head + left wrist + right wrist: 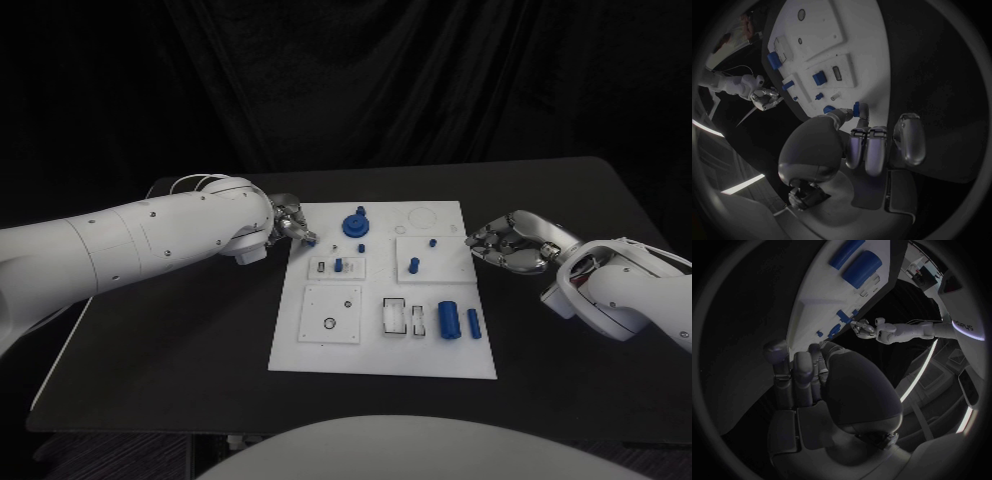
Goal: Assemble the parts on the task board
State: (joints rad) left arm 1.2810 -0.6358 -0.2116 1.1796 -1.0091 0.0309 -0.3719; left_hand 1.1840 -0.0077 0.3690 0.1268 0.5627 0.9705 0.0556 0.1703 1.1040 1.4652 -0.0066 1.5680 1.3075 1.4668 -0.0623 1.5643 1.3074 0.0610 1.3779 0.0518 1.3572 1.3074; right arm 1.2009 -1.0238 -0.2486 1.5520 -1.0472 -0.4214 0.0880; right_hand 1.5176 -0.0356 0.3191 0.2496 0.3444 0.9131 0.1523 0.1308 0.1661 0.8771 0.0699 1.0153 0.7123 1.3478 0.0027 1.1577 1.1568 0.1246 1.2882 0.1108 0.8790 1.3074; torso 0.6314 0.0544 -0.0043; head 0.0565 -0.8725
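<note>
The white task board [378,350] lies in the middle of the black table. My left hand [293,225] hovers at the board's far left corner and pinches a small blue part [856,109] between thumb and a finger [862,142]. My right hand [508,241] waits at the board's right edge, fingers loosely bent, holding nothing. On the board stand a blue round part with a peg [356,224], four blue pegs [339,265] [414,266], a thick blue cylinder [450,320] and a thin blue bar [473,321].
A square white plate with a hole [332,313] and several rectangular slots [394,315] occupy the board's near half. The black table [173,340] reaches round the board on all sides. Dark cloth hangs behind it.
</note>
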